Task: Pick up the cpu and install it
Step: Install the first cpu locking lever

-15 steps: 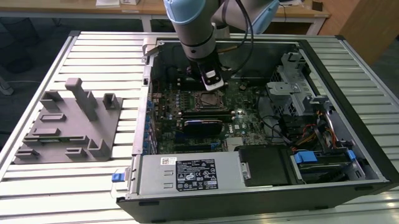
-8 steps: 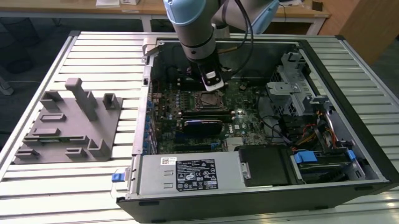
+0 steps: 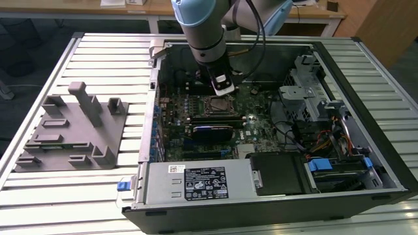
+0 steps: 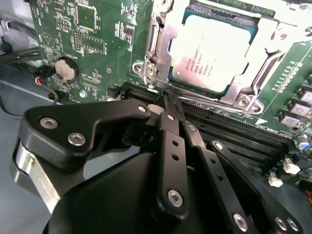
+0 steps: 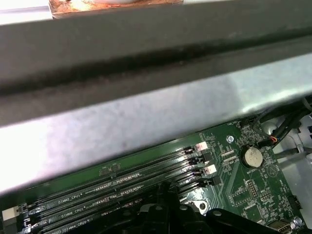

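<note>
1. Where the exterior view looks down on a slatted metal desk [image 3: 98, 191], an open computer case [image 3: 385, 161] lies on its side with the green motherboard [image 3: 261, 128] exposed.
2. The robot arm [image 3: 203, 29] reaches down into the case, and its tool [image 3: 222, 91] hangs just above the board, close beside the square socket [image 3: 216, 104].
3. In the second wrist view, the cpu [image 4: 213, 52] sits flat in the socket, its pale silvery top facing up, framed by the metal socket bracket [image 4: 157, 48].
4. The tool [image 4: 166, 97] is narrow: its two black fingers [image 4: 173, 129] are pressed together with no gap, and they grip nothing.
5. The fingertips point at the edge of the socket bracket, just beside the cpu, over the black memory slots [image 4: 234, 132]; I cannot tell whether they touch the board.
6. A round coin battery [image 4: 66, 68] sits on the board, well apart from the cpu.
7. In the first wrist view, the memory slots [image 5: 117, 187] run across the green board, the coin battery [image 5: 253, 157] lies near them, and a grey metal case wall [image 5: 146, 122] rises behind.
8. On the exterior view's left, a grey plastic tray with upright posts [image 3: 72, 132] rests on the desk beside the case.
</note>
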`<state>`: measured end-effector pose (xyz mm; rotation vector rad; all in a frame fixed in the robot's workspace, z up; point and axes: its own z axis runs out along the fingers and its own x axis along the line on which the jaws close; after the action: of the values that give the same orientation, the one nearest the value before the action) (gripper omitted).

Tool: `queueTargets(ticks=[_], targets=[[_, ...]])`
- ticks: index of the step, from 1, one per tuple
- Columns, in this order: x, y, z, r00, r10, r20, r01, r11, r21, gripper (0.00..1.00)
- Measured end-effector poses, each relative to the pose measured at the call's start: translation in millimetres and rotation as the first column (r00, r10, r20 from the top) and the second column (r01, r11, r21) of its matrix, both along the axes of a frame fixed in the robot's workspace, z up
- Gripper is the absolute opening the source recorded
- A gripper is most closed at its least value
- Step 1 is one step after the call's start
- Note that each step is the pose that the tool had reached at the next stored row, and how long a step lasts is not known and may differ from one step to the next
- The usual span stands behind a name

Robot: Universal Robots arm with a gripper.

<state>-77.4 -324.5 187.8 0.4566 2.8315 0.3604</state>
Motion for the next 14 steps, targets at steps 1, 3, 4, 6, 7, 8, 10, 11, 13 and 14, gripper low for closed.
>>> queueTargets(ticks=[1,3,4,6,7,8,10,11,13,14], targets=[[0.0,0.0,0.8,1.0,0.0,-0.0001,0.0,1.0,-0.0001,0.11],[0.0,0.0,4.3,1.0,0.0,0.0001,0.0,1.0,0.0001,0.11],[0.0,0.0,6.3,1.0,0.0,0.0,0.0,1.0,0.0001,0.11],[0.0,0.0,9.6,1.0,0.0,0.0,0.0,1.0,0.0001,0.11],[0.0,0.0,10.9,1.0,0.0,0.0,0.0,1.0,0.0,0.11],[0.0,0.1,11.4,1.0,0.0,0.0,0.0,1.0,0.0,0.11],[-0.4,0.2,11.4,1.0,0.0,0.0001,0.0,1.0,0.0001,0.11],[-0.6,0.2,11.4,1.0,0.0,0.0003,0.0,1.0,0.0001,0.11],[-0.9,0.2,11.1,1.0,0.0,0.0027,0.0,1.0,0.0,0.11],[-1.0,0.2,11.0,1.0,0.0,0.0044,0.0,1.0,-0.0001,0.11]])
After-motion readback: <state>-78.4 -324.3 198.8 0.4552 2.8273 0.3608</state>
